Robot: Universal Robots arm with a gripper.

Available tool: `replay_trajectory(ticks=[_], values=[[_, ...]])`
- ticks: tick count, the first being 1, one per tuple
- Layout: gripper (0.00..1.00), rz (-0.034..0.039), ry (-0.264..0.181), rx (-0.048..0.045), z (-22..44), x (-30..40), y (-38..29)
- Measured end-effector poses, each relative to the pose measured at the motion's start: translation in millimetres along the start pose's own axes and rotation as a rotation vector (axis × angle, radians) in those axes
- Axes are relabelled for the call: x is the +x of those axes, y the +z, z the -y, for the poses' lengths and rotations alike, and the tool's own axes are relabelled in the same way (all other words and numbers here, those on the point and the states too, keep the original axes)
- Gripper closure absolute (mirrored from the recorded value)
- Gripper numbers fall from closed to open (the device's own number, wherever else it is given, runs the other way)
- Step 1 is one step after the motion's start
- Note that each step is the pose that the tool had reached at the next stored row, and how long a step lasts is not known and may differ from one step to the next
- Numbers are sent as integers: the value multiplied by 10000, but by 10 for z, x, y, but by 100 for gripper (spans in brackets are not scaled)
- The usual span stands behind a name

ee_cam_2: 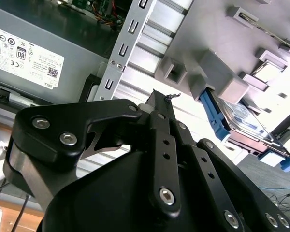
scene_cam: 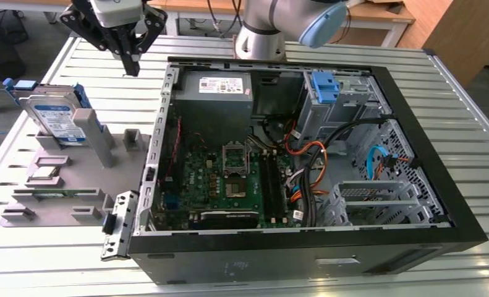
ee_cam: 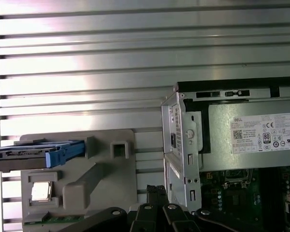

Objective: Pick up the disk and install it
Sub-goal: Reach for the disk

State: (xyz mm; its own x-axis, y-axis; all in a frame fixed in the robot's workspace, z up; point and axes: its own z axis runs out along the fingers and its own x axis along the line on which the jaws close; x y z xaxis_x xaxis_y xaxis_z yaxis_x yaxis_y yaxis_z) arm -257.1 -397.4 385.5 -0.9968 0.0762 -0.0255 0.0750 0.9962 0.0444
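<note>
One risk: the black gripper (scene_cam: 132, 67), fingers together and empty, hangs above the slatted tabletop (scene_cam: 468, 142), apart from the silver blue-railed disk (scene_cam: 54, 117) standing upright in its grey holder (scene_cam: 96, 143); approaching unopened could topple it.

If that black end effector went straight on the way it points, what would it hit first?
Probably the bare slatted table, in the strip between the grey holder and the computer case. The end effector points down there, though depth is unclear.
</note>
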Motion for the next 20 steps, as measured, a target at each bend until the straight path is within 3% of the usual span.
replay_trajectory(ticks=[20], values=[[90, 0, 0, 0, 19, 239, 8]])
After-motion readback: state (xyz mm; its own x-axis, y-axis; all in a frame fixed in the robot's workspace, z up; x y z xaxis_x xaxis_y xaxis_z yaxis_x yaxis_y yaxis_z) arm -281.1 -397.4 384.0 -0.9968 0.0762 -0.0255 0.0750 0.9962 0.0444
